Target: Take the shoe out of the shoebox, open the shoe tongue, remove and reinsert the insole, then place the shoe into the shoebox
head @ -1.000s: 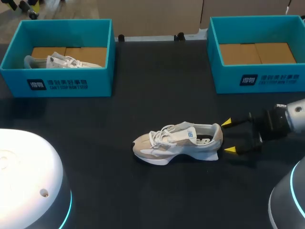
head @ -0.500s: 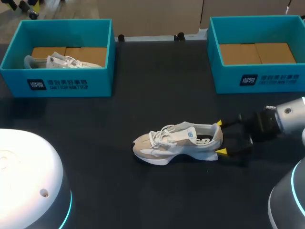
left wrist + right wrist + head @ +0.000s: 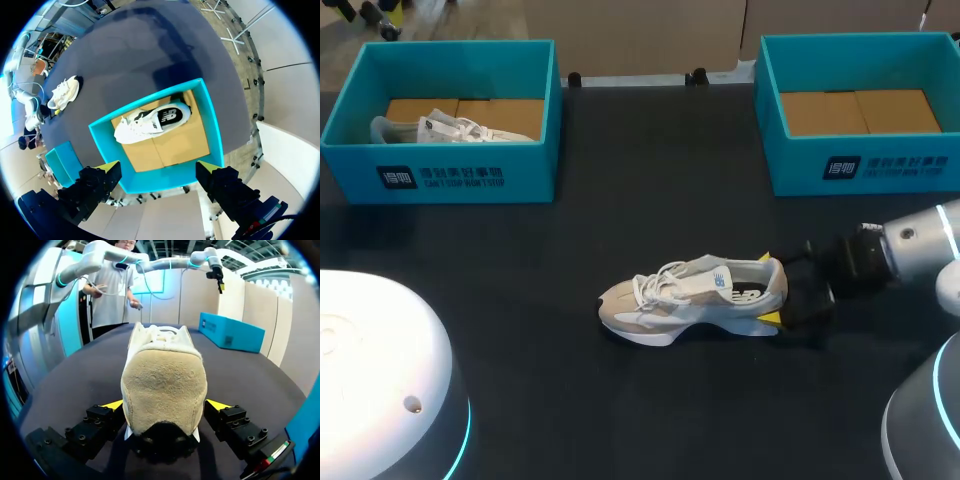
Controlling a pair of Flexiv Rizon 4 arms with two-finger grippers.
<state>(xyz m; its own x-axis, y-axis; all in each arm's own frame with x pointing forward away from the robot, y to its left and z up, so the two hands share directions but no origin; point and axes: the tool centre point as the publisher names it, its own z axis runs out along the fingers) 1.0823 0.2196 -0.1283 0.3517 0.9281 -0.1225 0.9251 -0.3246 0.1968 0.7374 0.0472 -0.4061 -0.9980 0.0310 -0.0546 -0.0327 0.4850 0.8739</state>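
A black table [image 3: 650, 200] carries two teal boxes at its far edge: the left shoebox [image 3: 470, 180] holds a white sneaker [image 3: 445, 128], and the right shoebox [image 3: 860, 165] shows only its cardboard [image 3: 860, 112] floor. A beige sneaker [image 3: 695, 295] stands mid-table. The right gripper [image 3: 768, 288] has its jaws parted, straddling the heel. The left gripper [image 3: 157, 169], jaws spread, hangs above the left shoebox.

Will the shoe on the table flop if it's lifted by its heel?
Probably light: the shoe looks like soft fabric over a thick sole. Lifted by the heel, at the right gripper, its toe may dip. Laces might dangle.
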